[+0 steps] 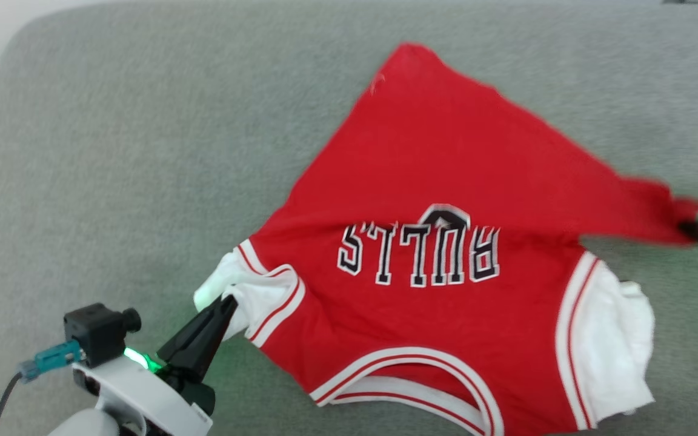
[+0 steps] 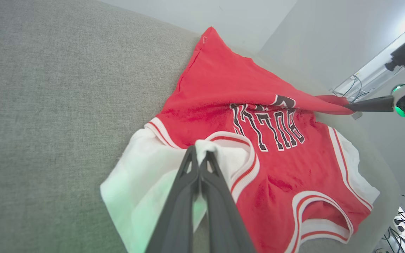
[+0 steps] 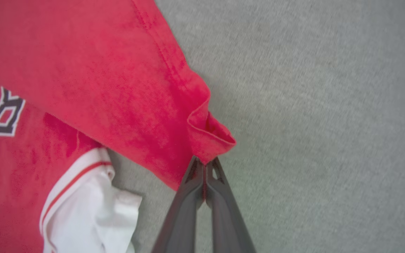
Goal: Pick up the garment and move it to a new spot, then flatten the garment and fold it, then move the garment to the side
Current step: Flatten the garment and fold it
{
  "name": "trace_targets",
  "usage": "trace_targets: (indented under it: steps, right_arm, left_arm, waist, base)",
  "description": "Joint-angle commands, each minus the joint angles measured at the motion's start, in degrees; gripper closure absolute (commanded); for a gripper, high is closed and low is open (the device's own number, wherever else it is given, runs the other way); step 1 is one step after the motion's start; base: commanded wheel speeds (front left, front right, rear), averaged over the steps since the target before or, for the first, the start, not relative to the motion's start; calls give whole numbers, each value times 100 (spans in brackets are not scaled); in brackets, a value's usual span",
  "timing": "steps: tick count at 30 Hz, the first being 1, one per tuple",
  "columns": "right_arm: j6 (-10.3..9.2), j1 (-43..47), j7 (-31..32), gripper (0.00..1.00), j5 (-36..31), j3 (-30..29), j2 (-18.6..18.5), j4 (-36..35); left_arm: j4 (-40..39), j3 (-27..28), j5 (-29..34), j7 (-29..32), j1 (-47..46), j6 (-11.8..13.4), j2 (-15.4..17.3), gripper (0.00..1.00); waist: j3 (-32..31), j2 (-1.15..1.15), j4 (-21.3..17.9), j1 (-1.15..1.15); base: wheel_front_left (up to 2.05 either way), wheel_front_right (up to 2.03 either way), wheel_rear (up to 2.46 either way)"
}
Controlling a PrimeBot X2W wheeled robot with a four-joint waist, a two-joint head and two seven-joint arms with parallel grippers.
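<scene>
Two grips held the garment [image 1: 446, 339] on the grey padded surface [image 1: 113, 151]: left gripper [image 1: 228, 301] pinched white lining, right gripper [image 3: 205, 164] pinched a red hem corner.

The gripper [image 3: 205, 164] rose from the bottom middle of the frame, its two dark fingers pressed together on a folded red corner of the jersey [image 3: 83, 70] just below centre. The jersey filled the left and upper left, its cloth running up and leftward from the pinch. Black, white-outlined letters [image 3: 2, 116] showed at the left edge. White lining [image 3: 93, 218] with striped trim [image 3: 72, 181] bunched at the lower left. Grey surface [image 3: 311, 123] took the right.
</scene>
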Motion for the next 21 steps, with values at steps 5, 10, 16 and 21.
trace_targets:
  steps: [5,10,16,21]
  right_arm:
    - [-7,1322,119,100,-22,-477,133,-727]
    - [-7,2654,321,100,-166,-909,433,-1501]
    - [-7,3791,468,100,-384,-1116,982,-2133]
    - [-7,4125,467,100,-532,-975,1252,-2286]
  left_arm:
    - [-131,61,-71,20,262,170,172,100]
    - [-274,109,-103,22,462,304,332,100]
    - [-383,142,-117,33,570,382,439,100]
    - [-459,152,-101,77,571,420,514,100]
  waist:
    - [-587,0,-635,0]
    - [-620,0,-851,0]
    - [-560,0,-1035,0]
    - [-496,0,-1143,0]
  base:
    - [0,0,0]
    - [0,0,0]
    - [0,0,0]
    - [0,0,0]
